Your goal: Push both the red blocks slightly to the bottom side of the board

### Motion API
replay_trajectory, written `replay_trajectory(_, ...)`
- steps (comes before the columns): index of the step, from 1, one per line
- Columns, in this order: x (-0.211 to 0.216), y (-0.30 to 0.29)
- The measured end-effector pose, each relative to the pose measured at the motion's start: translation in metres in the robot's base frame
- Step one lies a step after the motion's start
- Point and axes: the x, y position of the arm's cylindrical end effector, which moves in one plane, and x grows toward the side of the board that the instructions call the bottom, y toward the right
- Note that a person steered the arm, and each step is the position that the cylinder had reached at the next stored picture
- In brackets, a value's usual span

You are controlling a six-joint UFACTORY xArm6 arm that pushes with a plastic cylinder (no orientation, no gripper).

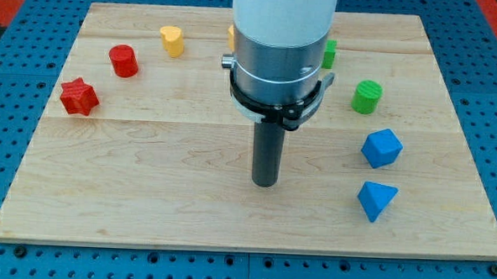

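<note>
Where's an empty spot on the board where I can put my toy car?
Biggest bare patch: along the wooden board's bottom, left of my tip, below the red star and red cylinder. The right is crowded: green cylinder, blue cube, blue wedge.

Surface [145, 202]: tip [265, 184] near centre. Red star [79, 97] far left, red cylinder [123, 61] just up-right of it, both well apart from tip. Blue cube [382, 149] right of tip.
</note>
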Motion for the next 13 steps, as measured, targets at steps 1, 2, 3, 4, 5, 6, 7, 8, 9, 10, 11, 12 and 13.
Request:
replay_trajectory(1, -0.001, -0.001)
replay_trajectory(2, -0.012, -0.001)
replay_trajectory(3, -0.048, -0.006)
replay_trajectory(4, -0.096, -0.072)
replay_trajectory(5, -0.128, -0.164)
replay_trajectory(6, -0.146, -0.196)
replay_trajectory(7, -0.158, -0.213)
replay_trajectory(8, -0.158, -0.260)
replay_trajectory(9, -0.158, -0.294)
replay_trajectory(10, -0.148, -0.300)
replay_trajectory(11, -0.125, -0.257)
replay_trajectory(12, -0.109, -0.235)
replay_trajectory(13, -0.159, -0.317)
